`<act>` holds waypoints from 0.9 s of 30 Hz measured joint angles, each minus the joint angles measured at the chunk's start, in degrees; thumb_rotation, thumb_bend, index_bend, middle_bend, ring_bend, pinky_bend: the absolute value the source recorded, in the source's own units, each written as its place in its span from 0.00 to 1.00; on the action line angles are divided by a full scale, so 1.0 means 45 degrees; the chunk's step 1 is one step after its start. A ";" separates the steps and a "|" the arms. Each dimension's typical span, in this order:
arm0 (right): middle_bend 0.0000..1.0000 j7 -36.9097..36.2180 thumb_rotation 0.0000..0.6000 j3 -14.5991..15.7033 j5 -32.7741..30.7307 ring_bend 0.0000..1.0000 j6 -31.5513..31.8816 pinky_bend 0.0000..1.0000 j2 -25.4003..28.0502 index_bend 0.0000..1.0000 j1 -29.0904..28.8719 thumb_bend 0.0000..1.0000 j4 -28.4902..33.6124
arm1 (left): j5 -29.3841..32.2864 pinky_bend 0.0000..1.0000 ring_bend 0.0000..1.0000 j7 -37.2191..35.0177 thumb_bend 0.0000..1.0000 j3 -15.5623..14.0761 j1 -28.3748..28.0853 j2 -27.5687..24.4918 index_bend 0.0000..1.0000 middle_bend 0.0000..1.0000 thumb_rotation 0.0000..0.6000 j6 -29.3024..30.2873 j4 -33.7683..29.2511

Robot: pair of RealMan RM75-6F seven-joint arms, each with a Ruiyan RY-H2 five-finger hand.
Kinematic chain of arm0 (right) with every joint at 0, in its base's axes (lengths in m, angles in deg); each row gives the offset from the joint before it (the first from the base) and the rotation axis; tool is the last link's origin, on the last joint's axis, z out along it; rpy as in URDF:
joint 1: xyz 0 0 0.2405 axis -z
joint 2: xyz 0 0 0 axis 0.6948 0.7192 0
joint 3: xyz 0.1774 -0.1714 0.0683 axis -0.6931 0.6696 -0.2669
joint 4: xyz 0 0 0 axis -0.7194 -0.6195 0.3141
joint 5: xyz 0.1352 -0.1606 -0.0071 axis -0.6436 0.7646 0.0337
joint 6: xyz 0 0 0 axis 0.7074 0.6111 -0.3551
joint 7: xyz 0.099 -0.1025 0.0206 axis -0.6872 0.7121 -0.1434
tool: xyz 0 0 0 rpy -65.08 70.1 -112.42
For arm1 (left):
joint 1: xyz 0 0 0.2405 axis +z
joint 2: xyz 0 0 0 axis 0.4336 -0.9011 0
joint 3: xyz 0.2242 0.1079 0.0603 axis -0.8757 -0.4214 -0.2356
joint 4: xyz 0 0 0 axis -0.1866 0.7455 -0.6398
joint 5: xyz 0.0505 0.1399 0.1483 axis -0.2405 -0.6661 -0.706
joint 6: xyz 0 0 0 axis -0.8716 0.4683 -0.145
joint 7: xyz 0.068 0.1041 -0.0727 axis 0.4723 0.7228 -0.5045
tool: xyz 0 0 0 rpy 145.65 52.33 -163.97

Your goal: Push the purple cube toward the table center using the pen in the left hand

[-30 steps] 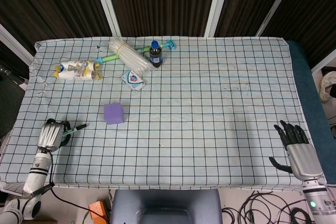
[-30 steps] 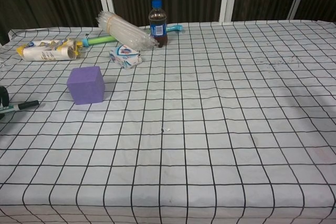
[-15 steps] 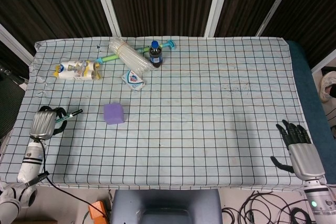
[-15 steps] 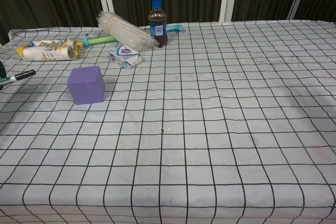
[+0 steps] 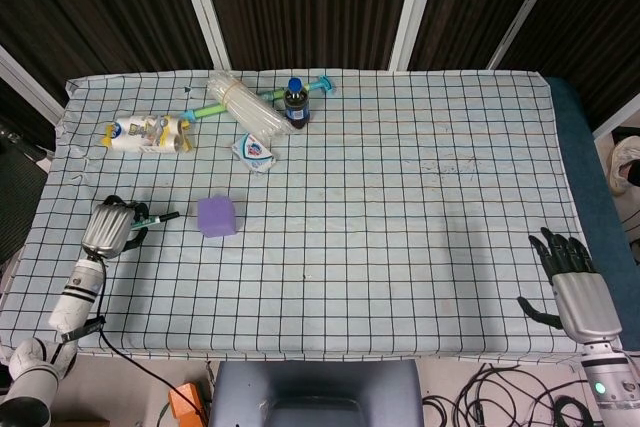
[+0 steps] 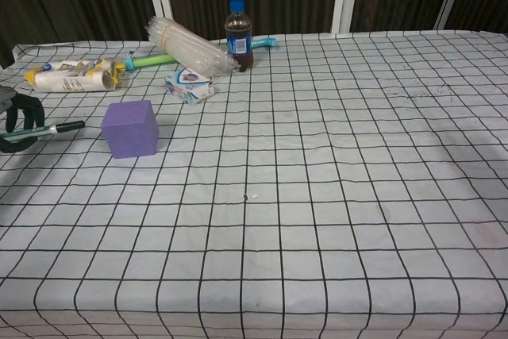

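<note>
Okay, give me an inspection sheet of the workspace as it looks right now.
Surface: table under a white cloth with a black grid.
Job's things: purple cube left of centre; pen pointing at it, tip just short.
Clutter: cola bottle, clear plastic bundle, small packet, wrapped tube, all at the far left.
Hands: left hand grips the pen; right hand open, empty, off the near right corner.
Cables: several on the floor.
Surroundings: dark slatted panels.

Purple cube flat on the checked cloth, pen tip just left, apart.
</note>
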 measured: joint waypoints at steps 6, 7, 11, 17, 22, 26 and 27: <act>0.00 0.0025 1.00 -0.0013 -0.0031 0.00 -0.0032 0.00 -0.0004 0.00 -0.0016 0.38 0.0020 | 0.0185 0.33 0.56 0.0067 0.49 0.0221 -0.0422 0.0368 0.79 0.74 1.00 0.0056 0.0035; 0.00 0.0005 1.00 -0.0012 -0.0020 0.00 -0.0024 0.00 0.0005 0.00 -0.0015 0.38 0.0021 | 0.0221 0.33 0.56 0.0072 0.49 0.0261 -0.0495 0.0417 0.79 0.74 1.00 0.0025 0.0010; 0.00 -0.0145 1.00 -0.0034 -0.0023 0.00 0.0015 0.00 0.0070 0.00 -0.0001 0.38 0.0019 | 0.0361 0.33 0.56 0.0030 0.49 0.0418 -0.0766 0.0617 0.79 0.74 1.00 -0.0052 -0.0133; 0.00 -0.0329 1.00 -0.0030 0.0035 0.00 0.0108 0.00 0.0166 0.00 0.0044 0.38 0.0017 | 0.0257 0.33 0.56 0.0408 0.49 0.0335 -0.0974 0.0863 0.79 0.74 1.00 0.0114 -0.0308; 0.00 -0.0477 1.00 0.0002 0.0157 0.00 0.0261 0.00 0.0231 0.00 0.0118 0.38 0.0030 | 0.0132 0.33 0.56 0.0744 0.49 0.0245 -0.1164 0.1066 0.79 0.74 1.00 0.0325 -0.0517; 0.00 -0.0625 1.00 0.0018 0.0229 0.00 0.0320 0.00 0.0297 0.00 0.0149 0.38 0.0025 | 0.0098 0.33 0.56 0.0924 0.49 0.0251 -0.1313 0.1210 0.79 0.75 1.00 0.0565 -0.0787; 0.00 -0.0661 1.00 0.0021 0.0240 0.00 0.0326 0.00 0.0311 0.00 0.0153 0.38 0.0022 | 0.0073 0.33 0.56 0.0983 0.49 0.0246 -0.1346 0.1247 0.79 0.75 1.00 0.0686 -0.0882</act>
